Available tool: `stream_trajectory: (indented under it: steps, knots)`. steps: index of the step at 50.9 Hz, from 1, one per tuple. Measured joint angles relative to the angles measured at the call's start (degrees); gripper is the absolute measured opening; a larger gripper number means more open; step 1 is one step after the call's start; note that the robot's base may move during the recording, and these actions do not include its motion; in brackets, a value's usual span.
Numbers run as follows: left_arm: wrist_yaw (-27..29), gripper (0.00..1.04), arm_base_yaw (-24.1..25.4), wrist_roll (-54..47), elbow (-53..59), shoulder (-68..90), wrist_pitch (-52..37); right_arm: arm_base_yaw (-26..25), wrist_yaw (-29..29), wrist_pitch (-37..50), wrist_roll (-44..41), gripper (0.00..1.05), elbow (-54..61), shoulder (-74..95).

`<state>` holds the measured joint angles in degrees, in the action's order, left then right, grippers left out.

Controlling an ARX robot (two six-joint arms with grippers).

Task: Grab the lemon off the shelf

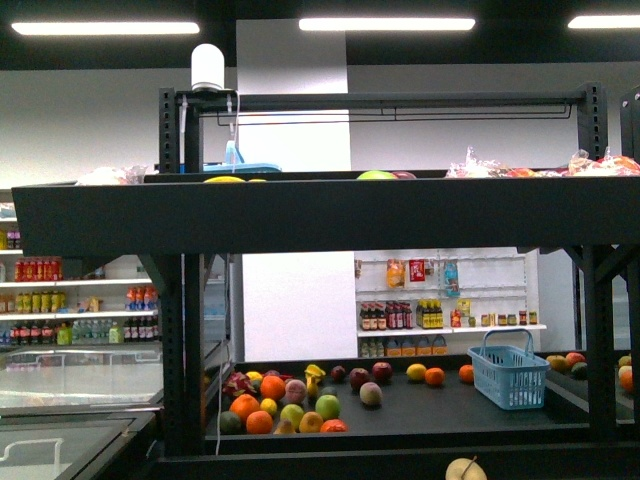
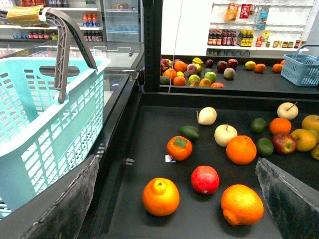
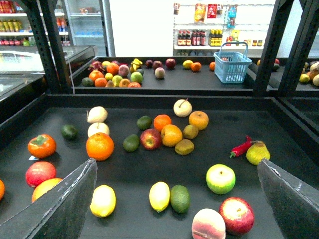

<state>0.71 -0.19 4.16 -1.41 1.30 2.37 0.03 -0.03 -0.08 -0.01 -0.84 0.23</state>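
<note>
One lemon (image 3: 159, 195) lies loose on the shelf (image 3: 224, 124); the right gripper (image 3: 175, 167) hangs spread and empty nearby, seemingly to straddle it, the left gripper (image 2: 177, 160) equally released.
</note>
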Motion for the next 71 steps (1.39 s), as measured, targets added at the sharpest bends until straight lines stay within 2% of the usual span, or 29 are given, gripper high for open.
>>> stream_trajectory:
  steps: [3, 8, 13, 17, 31, 41, 52, 71]
  knots:
    - [-2.25, 0.97, 1.42, 7.98, -1.79, 5.57, -0.33, 0.0, 0.02, 0.0, 0.0, 0.97, 0.0, -0.02]
    - [-7.13, 0.97, 5.38, 23.8, -6.67, 17.31, -7.17, 0.0, -0.02, 0.0, 0.0, 0.97, 0.0, -0.02]
    - [-14.56, 0.97, 10.84, 40.61, -16.7, 35.1, -15.8, 0.0, -0.02, 0.0, 0.0, 0.97, 0.0, -0.02]
    - [-18.53, 0.97, 15.43, 50.14, -24.96, 47.41, -17.55, 0.0, -0.02, 0.0, 0.0, 0.97, 0.0, -0.02]
    - [-20.48, 0.97, 23.54, 64.57, -48.92, 74.23, -15.08, 0.0, -0.02, 0.0, 0.0, 0.97, 0.0, -0.02]
    - [-21.44, 0.97, 27.36, 67.65, -69.75, 87.21, -4.04, 0.0, -0.02, 0.0, 0.0, 0.97, 0.0, 0.0]
    - [-21.7, 0.97, 31.12, 64.02, -78.73, 95.41, 5.35, 0.0, -0.02, 0.0, 0.0, 0.97, 0.0, -0.02]
    - [-20.33, 0.97, 31.85, 62.58, -89.94, 107.34, 4.85, 0.0, -0.02, 0.0, 0.0, 0.97, 0.0, -0.02]
